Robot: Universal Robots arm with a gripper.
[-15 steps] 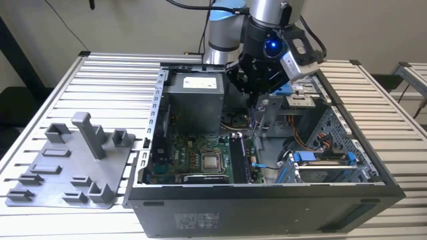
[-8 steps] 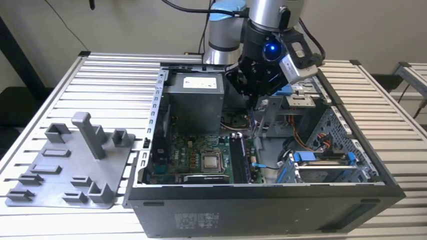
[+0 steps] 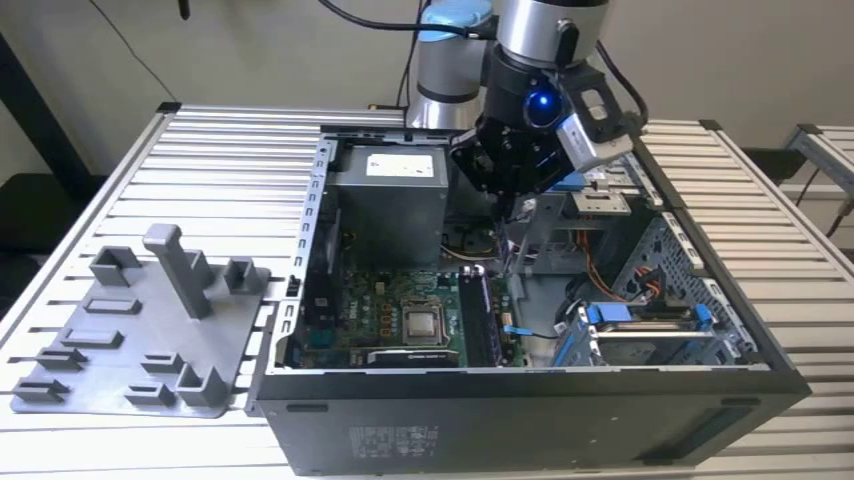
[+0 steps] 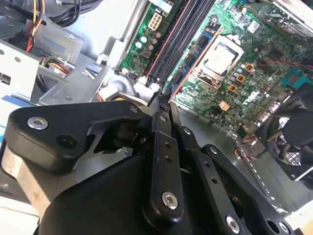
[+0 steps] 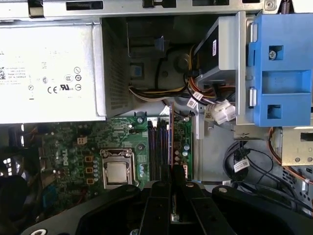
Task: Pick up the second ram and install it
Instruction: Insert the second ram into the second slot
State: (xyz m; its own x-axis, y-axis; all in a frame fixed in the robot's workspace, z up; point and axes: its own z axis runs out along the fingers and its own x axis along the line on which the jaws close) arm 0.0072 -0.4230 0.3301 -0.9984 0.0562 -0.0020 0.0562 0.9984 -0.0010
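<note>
My gripper (image 3: 513, 205) hangs inside the open computer case (image 3: 534, 400), over the motherboard (image 3: 387, 310). Its fingers are shut on the second ram (image 5: 171, 142), a thin dark stick seen edge-on with a reddish side. The stick points down over the memory slots (image 5: 156, 147) beside the processor socket (image 5: 116, 171). In the exterior view the ram (image 3: 513, 255) shows as a thin line below the fingers. In both wrist views the gripper (image 5: 171, 183) (image 4: 163, 105) has its black fingers pressed together, with the slots (image 4: 178, 39) running away from them.
A grey power supply (image 3: 387, 195) stands at the case's back. Blue drive brackets (image 3: 641, 315) and loose cables (image 5: 215, 110) fill the exterior view's right side. A grey fixture tray (image 3: 134, 330) with upright posts lies outside the case on the slatted table (image 3: 227, 170).
</note>
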